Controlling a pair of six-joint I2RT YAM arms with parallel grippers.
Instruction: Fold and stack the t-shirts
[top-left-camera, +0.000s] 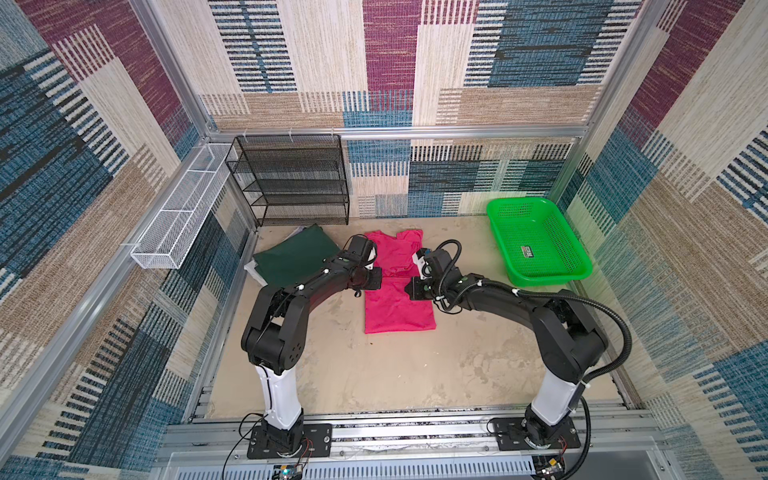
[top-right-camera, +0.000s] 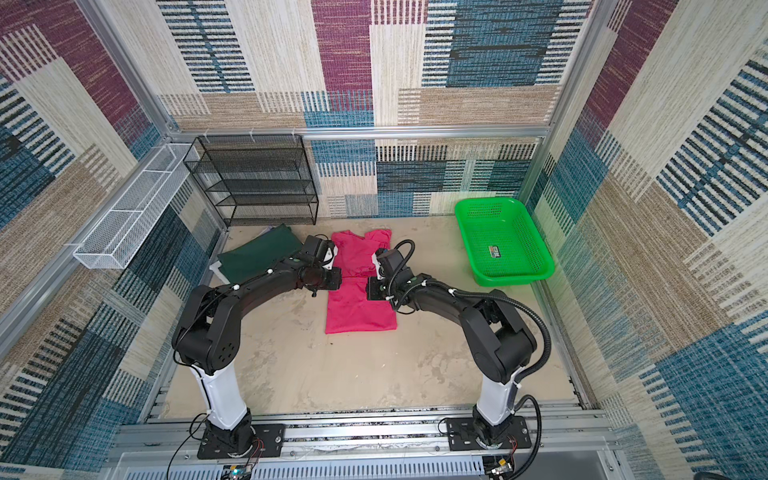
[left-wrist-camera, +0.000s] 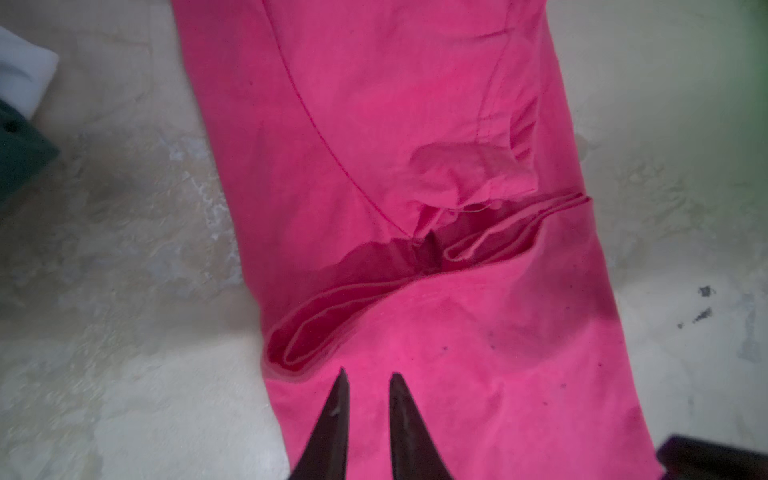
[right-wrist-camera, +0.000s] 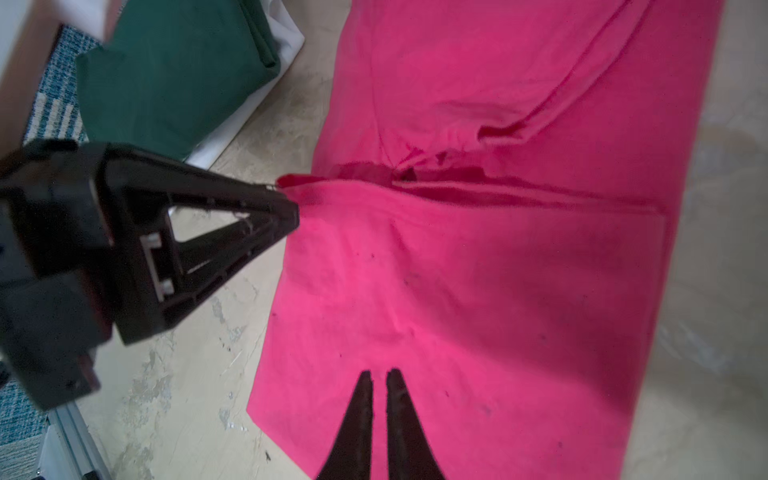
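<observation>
A bright pink t-shirt (top-left-camera: 399, 307) (top-right-camera: 359, 309) lies in the middle of the table as a narrow strip. Its lower part is folded up, so the hem runs across its middle (left-wrist-camera: 415, 104) (right-wrist-camera: 498, 270). My left gripper (top-left-camera: 376, 279) (top-right-camera: 336, 279) (left-wrist-camera: 370, 373) (right-wrist-camera: 294, 212) sits at the hem's left corner, nearly closed on the slightly raised cloth edge. My right gripper (top-left-camera: 412, 289) (top-right-camera: 372, 289) (right-wrist-camera: 379, 372) is nearly shut over the folded part near the shirt's right edge, where the cloth lies flat. A folded dark green t-shirt (top-left-camera: 295, 257) (right-wrist-camera: 174, 83) rests on white ones (top-left-camera: 251, 270) (right-wrist-camera: 286, 41) at the far left.
A bright green plastic basket (top-left-camera: 548, 277) stands at the far right with only a small label showing inside. A black mesh shelf (top-left-camera: 291, 183) stands against the back wall. A white wire tray (top-left-camera: 183, 216) hangs on the left wall. Bare sandy tabletop (top-left-camera: 395, 374) stretches in front of the shirt.
</observation>
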